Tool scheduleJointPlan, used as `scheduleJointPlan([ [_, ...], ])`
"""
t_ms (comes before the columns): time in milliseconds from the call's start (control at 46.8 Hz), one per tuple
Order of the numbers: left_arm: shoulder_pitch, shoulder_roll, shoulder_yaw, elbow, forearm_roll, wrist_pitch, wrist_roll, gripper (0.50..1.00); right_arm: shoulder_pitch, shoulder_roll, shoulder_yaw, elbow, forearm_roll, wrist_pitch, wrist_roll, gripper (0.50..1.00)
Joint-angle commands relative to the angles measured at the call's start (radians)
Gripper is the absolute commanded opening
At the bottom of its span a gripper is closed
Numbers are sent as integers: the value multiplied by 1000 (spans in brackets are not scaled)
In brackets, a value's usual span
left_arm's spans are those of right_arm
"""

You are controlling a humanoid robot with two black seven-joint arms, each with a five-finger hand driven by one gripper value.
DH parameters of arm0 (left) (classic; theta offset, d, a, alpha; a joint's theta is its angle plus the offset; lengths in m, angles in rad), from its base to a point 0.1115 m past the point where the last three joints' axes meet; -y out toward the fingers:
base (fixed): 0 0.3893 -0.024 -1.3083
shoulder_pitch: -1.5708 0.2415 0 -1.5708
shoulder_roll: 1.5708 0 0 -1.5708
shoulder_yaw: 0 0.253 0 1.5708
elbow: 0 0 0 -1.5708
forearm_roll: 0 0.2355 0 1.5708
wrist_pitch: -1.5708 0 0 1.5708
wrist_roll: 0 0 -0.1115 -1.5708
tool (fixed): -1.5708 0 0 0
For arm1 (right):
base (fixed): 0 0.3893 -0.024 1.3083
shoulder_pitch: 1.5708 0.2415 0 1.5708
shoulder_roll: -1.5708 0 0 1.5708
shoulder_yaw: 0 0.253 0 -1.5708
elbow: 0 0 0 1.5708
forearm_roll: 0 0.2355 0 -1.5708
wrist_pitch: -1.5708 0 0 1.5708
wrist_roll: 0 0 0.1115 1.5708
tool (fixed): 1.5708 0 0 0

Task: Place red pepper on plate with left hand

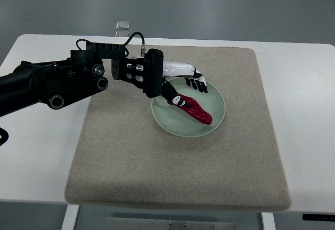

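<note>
Although the red pepper (pixel 194 109) is already seen lying inside the pale green plate (pixel 215 116), just right of the frame's centre, contact with the left robot hand (pixel 183 86) has not clearly been given up. The black thumb appears to rest on or against the pepper's upper-left end, while the remaining fingers (pixel 198 84) are held extended over the plate's upper rim, away from the pepper. Whether that end is pinched or merely touched cannot be told from this view.

The pepper is judged to be light and fairly stiff, with a smooth, glossy skin that could be expected to slip under hard fingertips. It is long and tapered, running from upper left to lower right across the plate. A hold near the thicker upper-left end would be favoured, since the narrow tip at the lower right offers little surface. Little fragility is suggested, though a heavy squeeze might mark it if the item is soft.

The plate is set on a beige mat (pixel 178 177) spread over the white desk (pixel 36 151). The arm is seen entering from the left of the frame. No right robot hand is shown.
</note>
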Motion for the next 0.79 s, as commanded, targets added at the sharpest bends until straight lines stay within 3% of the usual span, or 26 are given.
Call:
scheduleJointPlan([
  [0, 0, 0, 0, 0, -2, -1, 0, 735, 0, 0, 0, 0, 0, 0, 0, 930],
  [256, 0, 0, 1, 9, -4, 1, 2, 750, 0, 0, 0, 0, 0, 0, 0, 928],
  [534, 0, 0, 1, 135, -4, 62, 0, 778, 0, 0, 0, 0, 0, 0, 0, 928],
  [598, 0, 1, 0, 167, -4, 84, 0, 840, 0, 0, 0, 0, 0, 0, 0, 928],
  [769, -2, 1, -2, 250, -10, 108, 2, 844, 0, 0, 0, 0, 0, 0, 0, 928],
])
